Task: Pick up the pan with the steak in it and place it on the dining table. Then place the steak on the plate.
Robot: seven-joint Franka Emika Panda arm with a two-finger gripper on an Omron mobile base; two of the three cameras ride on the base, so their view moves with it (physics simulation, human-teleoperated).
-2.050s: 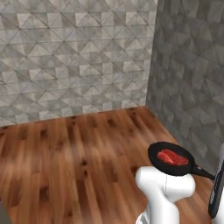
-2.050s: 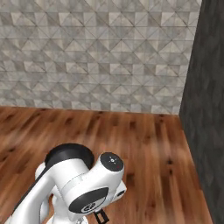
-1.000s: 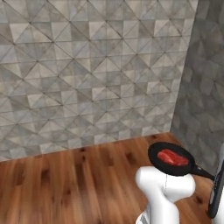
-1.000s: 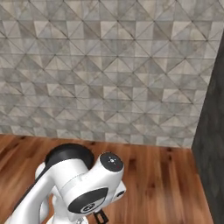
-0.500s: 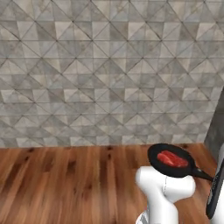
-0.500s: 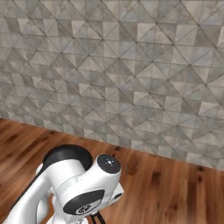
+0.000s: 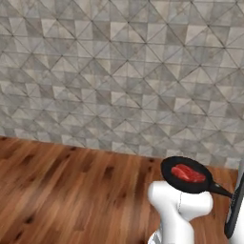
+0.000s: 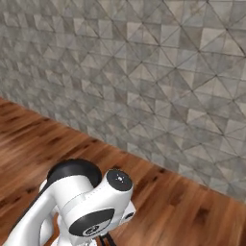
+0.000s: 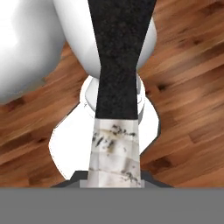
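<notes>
Gripping the pan (image 7: 185, 175) by its long dark handle, the pincer's jaws are closed on that handle, which runs up the middle of the hand view. In the left base view the pan sits level at the lower right of the frame, above the white arm, with the steak (image 7: 188, 173) lying inside it. Wood floor (image 7: 71, 190) spreads wide and open to the left, ending at the grey tiled wall (image 7: 119, 71) behind. No writing or labels can be read.
</notes>
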